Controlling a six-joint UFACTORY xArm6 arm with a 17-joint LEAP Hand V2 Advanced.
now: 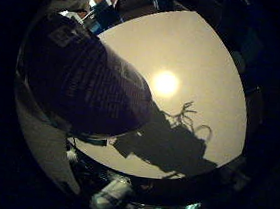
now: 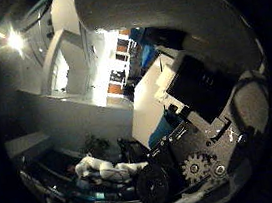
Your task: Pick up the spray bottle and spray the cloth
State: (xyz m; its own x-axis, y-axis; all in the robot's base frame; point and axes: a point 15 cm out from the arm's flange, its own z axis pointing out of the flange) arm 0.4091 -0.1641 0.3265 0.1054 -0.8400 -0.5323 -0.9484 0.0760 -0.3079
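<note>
A dark spray bottle (image 1: 89,86), pressed close against the palm, hides the hand's (image 2: 202,148) grip, above a pale table (image 1: 200,55) casting shadows.

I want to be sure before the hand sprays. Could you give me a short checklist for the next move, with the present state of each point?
1. Bottle close to the palm: ok, the spray bottle fills much of the little finger side view.
2. Firm hold by the hand: cannot tell, the fingers' closing round the bottle is not visible.
3. Cloth located: not ok, no cloth shows in either view.
4. Nozzle direction: cannot tell, the nozzle is not visible.
5. Table under the bottle: ok, only the hand's shadow lies on it.
</note>
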